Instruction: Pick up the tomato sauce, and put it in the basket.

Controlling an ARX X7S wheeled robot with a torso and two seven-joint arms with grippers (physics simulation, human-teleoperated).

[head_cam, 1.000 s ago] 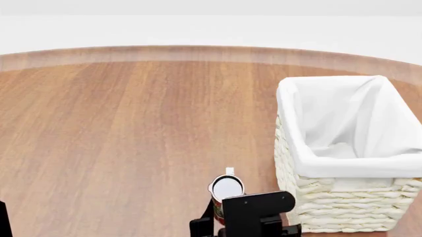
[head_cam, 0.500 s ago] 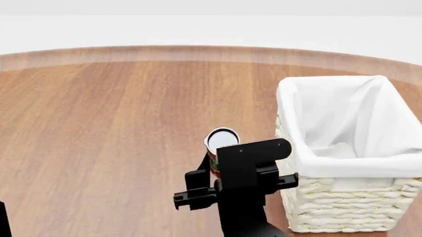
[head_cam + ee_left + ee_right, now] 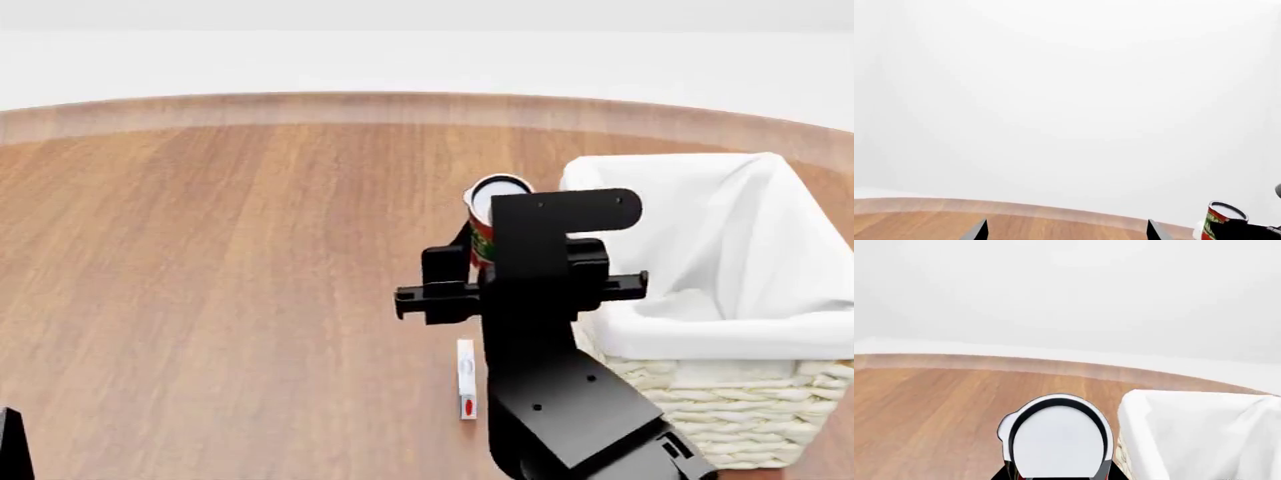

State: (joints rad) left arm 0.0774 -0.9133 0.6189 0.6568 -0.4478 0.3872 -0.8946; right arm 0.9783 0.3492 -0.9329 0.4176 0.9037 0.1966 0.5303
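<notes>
My right gripper (image 3: 483,262) is shut on the tomato sauce (image 3: 495,193), a small red-labelled tin with a white top, and holds it upright in the air. The tin hangs just left of the basket (image 3: 694,405), level with its rim. The basket is cream wicker with a white liner (image 3: 747,250). In the right wrist view the tin's top (image 3: 1059,440) fills the near middle, with the liner (image 3: 1194,435) beside it. My left gripper (image 3: 1066,236) is open and empty, low at the head view's left corner (image 3: 11,450). The tin also shows in the left wrist view (image 3: 1217,225).
A small white box with a red mark (image 3: 466,380) lies on the wooden table (image 3: 240,260), below and in front of the held tin. The table's curved far edge (image 3: 400,105) meets a white background.
My right arm has lifted the tomato sauce off the table and carried it up, away from me and right, towards the basket. The small white box now shows fully. The left arm has not moved.
</notes>
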